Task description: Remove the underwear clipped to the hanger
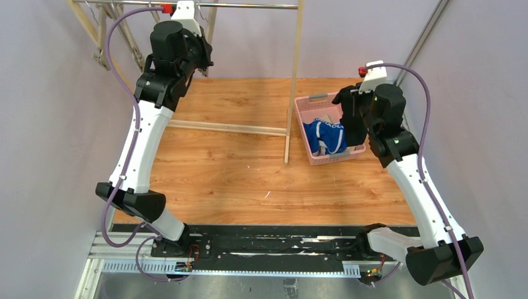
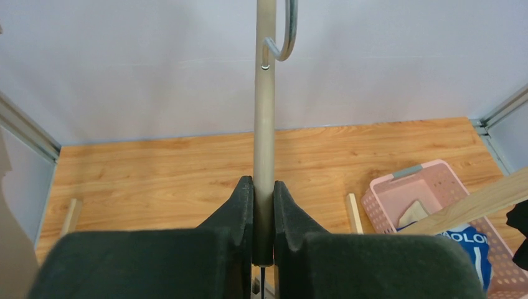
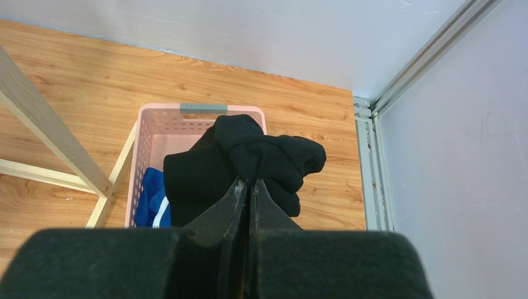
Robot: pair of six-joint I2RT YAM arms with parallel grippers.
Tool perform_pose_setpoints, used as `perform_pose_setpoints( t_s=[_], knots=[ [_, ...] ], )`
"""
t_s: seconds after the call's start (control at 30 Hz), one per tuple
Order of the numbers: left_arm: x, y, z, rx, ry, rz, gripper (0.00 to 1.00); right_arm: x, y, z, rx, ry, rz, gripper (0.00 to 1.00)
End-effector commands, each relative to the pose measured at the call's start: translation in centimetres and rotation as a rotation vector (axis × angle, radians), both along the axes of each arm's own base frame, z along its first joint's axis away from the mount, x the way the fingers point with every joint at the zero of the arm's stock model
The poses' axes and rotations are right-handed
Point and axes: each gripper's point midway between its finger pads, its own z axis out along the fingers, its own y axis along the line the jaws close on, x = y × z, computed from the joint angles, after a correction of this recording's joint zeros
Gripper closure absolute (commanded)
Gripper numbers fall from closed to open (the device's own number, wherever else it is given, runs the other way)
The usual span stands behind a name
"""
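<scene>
My left gripper [image 2: 264, 184] is shut on the pale wooden bar of the hanger [image 2: 264, 112], whose hook [image 2: 287, 37] shows at the top of the left wrist view. In the top view this gripper [image 1: 200, 59] is up by the rail at the back left. The black underwear [image 3: 249, 156] hangs bunched from my shut right gripper [image 3: 249, 182], above the pink basket [image 3: 199, 109]. Inside the basket [image 1: 308, 124] lies the blue underwear [image 1: 325, 136], with a cream piece [image 2: 414, 213] beside it. No cloth shows on the hanger bar in these views.
A wooden rack post [image 1: 294, 81] stands just left of the basket, with a floor bar [image 1: 224, 128] running left from it. A metal rail [image 1: 249, 6] crosses the top. An aluminium frame [image 3: 423, 56] and grey walls close off the right side.
</scene>
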Motion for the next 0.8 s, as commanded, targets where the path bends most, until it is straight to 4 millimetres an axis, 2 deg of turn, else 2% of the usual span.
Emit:
perform_pose_setpoints(
  t_s=[0.0,0.1,0.13,0.17,0.2,0.4,0.53,0.77],
  knots=[
    [0.2,0.1,1.5,-0.043,-0.059,0.003,0.8,0.1,-0.2,1.8,0.024,-0.069,0.003,1.0],
    [-0.1,0.2,1.3,-0.052,-0.067,0.006,0.56,0.6,0.0,1.5,0.023,-0.061,0.01,1.0],
    [-0.3,0.2,1.4,-0.056,-0.074,0.004,0.44,0.8,0.1,1.3,0.024,-0.056,0.015,1.0],
    [-0.7,0.2,1.7,-0.06,-0.089,0.001,0.06,0.9,0.3,1.2,0.026,-0.053,0.021,1.0],
    [-0.9,0.3,1.8,-0.063,-0.102,-0.003,0.01,1.1,0.5,0.9,0.029,-0.048,0.029,1.0],
    [-3.6,1.0,3.4,-0.073,-0.159,-0.008,0.02,2.6,1.4,-0.6,0.041,-0.017,0.057,1.0],
    [-5.6,1.4,3.5,-0.065,-0.163,-0.025,0.02,3.8,2.0,-1.4,0.053,-0.003,0.081,1.0],
    [-9.4,2.3,1.0,-0.054,-0.144,-0.038,0.02,5.9,2.7,-3.8,0.068,0.045,0.097,1.0]
  ],
)
